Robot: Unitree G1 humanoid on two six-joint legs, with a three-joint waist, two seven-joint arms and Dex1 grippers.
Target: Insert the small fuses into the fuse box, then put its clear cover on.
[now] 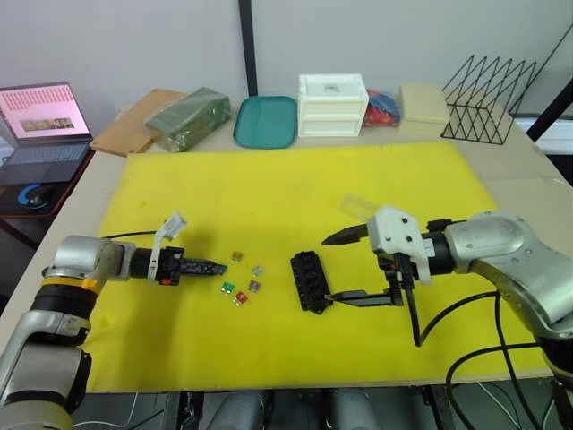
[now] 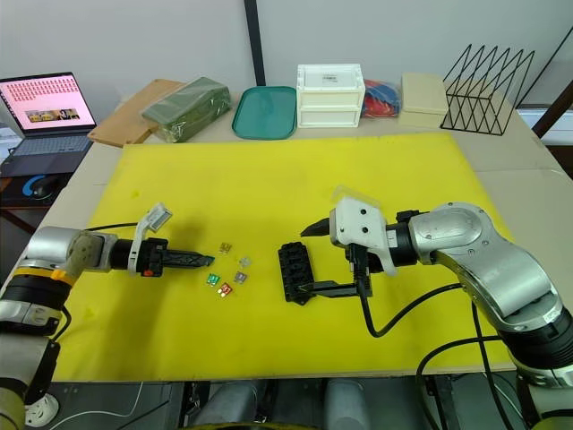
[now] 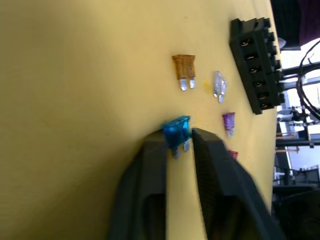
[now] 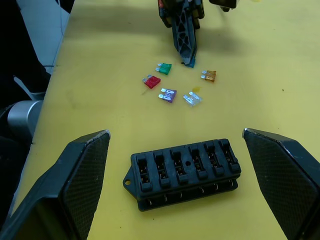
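The small fuses (image 4: 177,85) are to be treated as very light, rigid and smooth plastic parts with two thin metal blades each; they are judged liable to skid or tip on the yellow mat (image 1: 295,188) when nudged, and are best taken by the flat faces of the plastic head, with the blades left free for insertion. A blue fuse (image 3: 177,132) is seen between the fingertips of the left gripper (image 3: 179,140), whose fingers are still closing on its head, blades pointing back toward the wrist. The left arm is held low and nearly level over the mat, its gripper directed toward the centre, just beside the loose fuses: a brown fuse (image 3: 184,69), a clear grey fuse (image 3: 219,84), a purple fuse (image 3: 228,120), a green fuse (image 4: 163,68) and a red fuse (image 4: 152,81). The fuse box (image 4: 183,172) lies flat on the mat, near the fuses on the robot's right, slots upward and all apparently empty. It is judged stiff yet light enough to slide under pressing, so bracing would be advisable. The right gripper (image 1: 345,267) is held released, its fingers spread wide to either end of the box, not touching it. The clear cover (image 1: 356,206) appears to lie just behind the right wrist
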